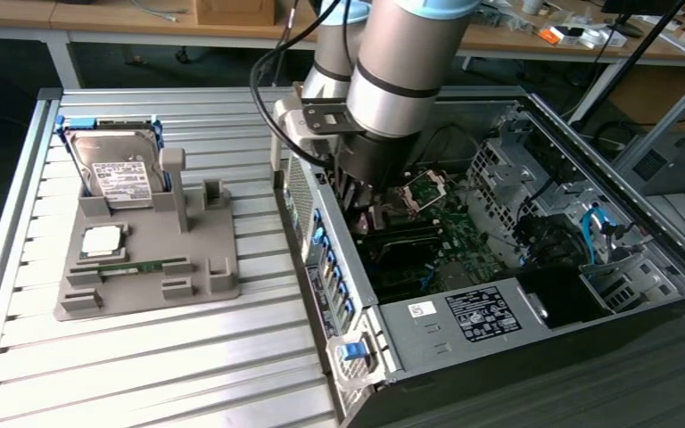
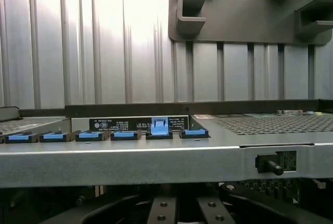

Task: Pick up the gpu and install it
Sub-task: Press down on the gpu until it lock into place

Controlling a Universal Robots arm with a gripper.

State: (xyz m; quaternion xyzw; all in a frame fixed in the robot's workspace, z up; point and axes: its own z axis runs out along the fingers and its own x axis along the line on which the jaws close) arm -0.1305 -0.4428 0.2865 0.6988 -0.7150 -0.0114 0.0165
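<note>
- Gripper [image 1: 373,207] at the end of the Universal Robots arm [image 1: 396,62] is sunk into the open computer case [image 1: 485,314]. It sits close to the case wall nearer the exterior view's left. Whether it is clamped or released cannot be told.
- Directly beneath the gripper lies a dark, flat card shape, taken to be the gpu [image 1: 400,239], over the green motherboard [image 1: 462,236]. Contact between gripper and card, and whether the card sits in a slot, cannot be made out.
- Left of the case in the exterior view, a grey parts holder [image 1: 152,290] rests on the slatted metal table [image 1: 140,374].
- The holder carries a silver hard drive [image 1: 122,169] standing tilted at its far end. Nearer the camera are a square processor chip [image 1: 103,239] and a narrow green memory stick [image 1: 140,266] lying flat.
- The upright brackets [image 1: 182,183] beside the hard drive hold nothing.
- From the wrist view, the grey metal rim of the case [image 2: 156,161] runs across the picture with a row of blue clips [image 2: 125,135] along it. One clip [image 2: 159,126] stands higher than the others.
- Beyond the rim, the same view takes in the table slats and part of the grey holder.
</note>
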